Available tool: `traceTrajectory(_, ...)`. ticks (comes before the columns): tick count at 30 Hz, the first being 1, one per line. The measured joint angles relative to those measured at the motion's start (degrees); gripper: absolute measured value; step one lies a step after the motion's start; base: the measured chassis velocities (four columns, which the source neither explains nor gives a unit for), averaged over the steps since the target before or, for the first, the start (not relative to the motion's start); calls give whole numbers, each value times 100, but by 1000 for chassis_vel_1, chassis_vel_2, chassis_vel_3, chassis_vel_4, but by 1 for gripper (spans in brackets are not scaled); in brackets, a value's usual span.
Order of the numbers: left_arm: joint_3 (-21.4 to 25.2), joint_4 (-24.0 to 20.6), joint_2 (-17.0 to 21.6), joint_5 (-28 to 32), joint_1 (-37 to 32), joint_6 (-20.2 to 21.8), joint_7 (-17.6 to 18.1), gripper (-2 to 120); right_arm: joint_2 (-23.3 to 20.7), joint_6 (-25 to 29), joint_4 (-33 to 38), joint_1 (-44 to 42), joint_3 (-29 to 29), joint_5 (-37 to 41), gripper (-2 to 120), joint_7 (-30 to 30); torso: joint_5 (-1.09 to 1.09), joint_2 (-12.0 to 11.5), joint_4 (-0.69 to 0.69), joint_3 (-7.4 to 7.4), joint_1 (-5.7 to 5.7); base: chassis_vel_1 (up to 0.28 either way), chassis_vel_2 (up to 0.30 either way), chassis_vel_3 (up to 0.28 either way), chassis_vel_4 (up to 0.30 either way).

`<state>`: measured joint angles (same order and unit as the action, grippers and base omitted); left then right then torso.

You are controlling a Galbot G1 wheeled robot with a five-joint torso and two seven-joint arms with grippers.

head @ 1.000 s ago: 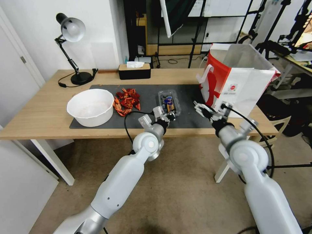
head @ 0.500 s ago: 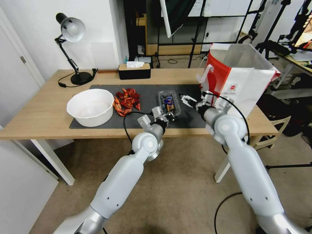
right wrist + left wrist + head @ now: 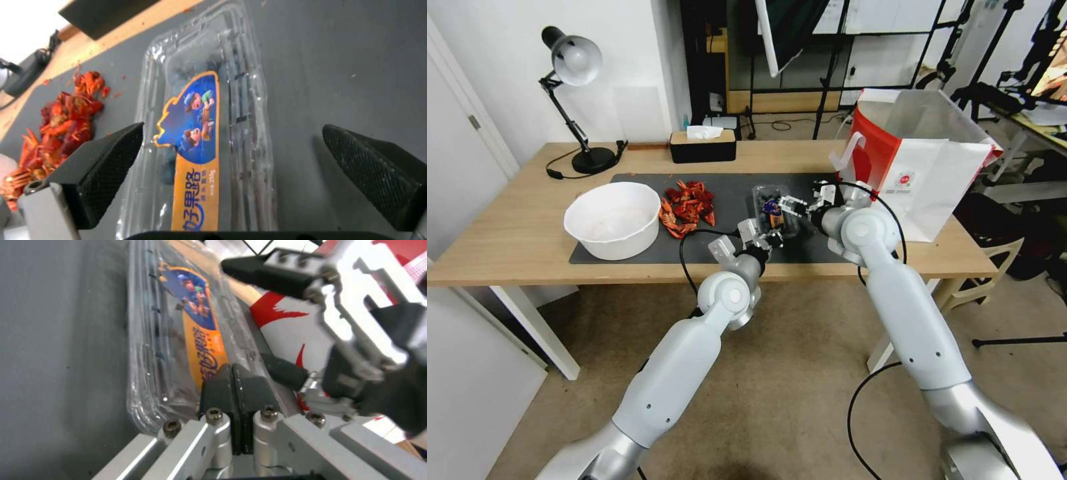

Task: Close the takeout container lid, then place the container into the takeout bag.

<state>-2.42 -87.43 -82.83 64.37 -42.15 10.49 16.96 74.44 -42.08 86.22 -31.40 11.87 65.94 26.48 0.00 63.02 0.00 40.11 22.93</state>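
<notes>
The takeout container [image 3: 773,209] lies closed on the dark mat [image 3: 627,253] beside the takeout bag [image 3: 924,170], its near edge at the clenched left gripper [image 3: 772,238], its body between the spread fingers [image 3: 104,168] of the right gripper [image 3: 792,205].

blueberries [image 3: 171,170] perhaps, blurred beneath the lid [image 3: 200,100]

Colours on the worktop
Clear container [image 3: 773,209], blue-orange label [image 3: 194,140]; white bag [image 3: 924,177], red sides; grey mat [image 3: 727,250]; white bowl [image 3: 613,221].
</notes>
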Motion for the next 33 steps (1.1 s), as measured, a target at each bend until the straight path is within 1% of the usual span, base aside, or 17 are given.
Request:
traceTrajectory(7,4,2,14,36,-7,-11,-2,0,23,-3,-456,194,-227,55,100,-156,0,0,-1,0,-1,0,0,0,0)
traceTrajectory(9,4,2,13,41,-5,-12,-2,0,34,-1,-483,206,-247,75,99,-167,0,0,-1,0,-1,0,0,0,0)
traceTrajectory(11,4,2,12,55,4,-13,0,0,46,5,-509,217,-284,95,92,-191,-1,0,-1,0,-2,0,0,0,0)
traceTrajectory(12,4,2,12,55,4,-13,0,0,46,5,-509,217,-284,95,92,-191,-1,0,-1,0,-2,0,0,0,0)
traceTrajectory(14,5,2,14,62,11,-14,1,0,45,7,-514,216,-286,122,87,-195,0,0,-1,-1,-1,0,0,0,0)
traceTrajectory(15,7,1,15,65,11,-14,2,0,37,7,-515,216,-286,183,81,-190,0,0,-1,0,-1,0,0,0,0)
traceTrajectory(16,7,1,15,65,11,-14,2,0,37,7,-515,216,-286,183,81,-190,0,0,-1,0,-1,0,0,0,0)
traceTrajectory(18,11,0,16,70,11,-16,3,0,23,7,-518,215,-287,236,75,-174,0,0,-1,-1,-1,0,0,0,0)
traceTrajectory(20,23,0,20,82,11,-19,5,0,-9,16,-530,212,-293,345,65,-102,0,1,-1,-1,-2,0,0,0,0)
traceTrajectory(22,25,0,22,84,10,-19,5,0,-14,18,-533,212,-293,370,63,-86,0,1,-1,-1,-2,0,0,0,0)
traceTrajectory(24,36,-6,33,96,10,-21,6,0,-38,20,-548,212,-289,481,50,-30,0,0,-2,-1,-1,0,0,0,0)
traceTrajectory(26,38,-8,37,99,10,-21,7,0,-40,20,-549,212,-289,502,48,-22,0,0,-2,-1,-1,0,0,0,0)
traceTrajectory(27,44,-11,41,103,11,-21,8,0,-41,19,-549,207,-291,560,42,-3,1,0,0,0,-1,0,0,0,0)
traceTrajectory(28,44,-11,41,103,11,-21,8,0,-41,19,-549,207,-291,560,42,-3,1,0,0,0,-1,0,0,0,0)
traceTrajectory(29,45,-12,42,104,11,-21,8,0,-40,18,-548,206,-292,576,38,1,1,0,0,0,-1,0,0,0,0)
traceTrajectory(31,53,-16,47,108,11,-23,9,0,-33,16,-538,202,-291,670,27,47,1,1,1,-1,-1,0,0,0,0)
traceTrajectory(33,53,-16,47,108,11,-23,9,0,-33,16,-538,202,-291,670,27,47,1,1,1,-1,-1,0,0,0,0)
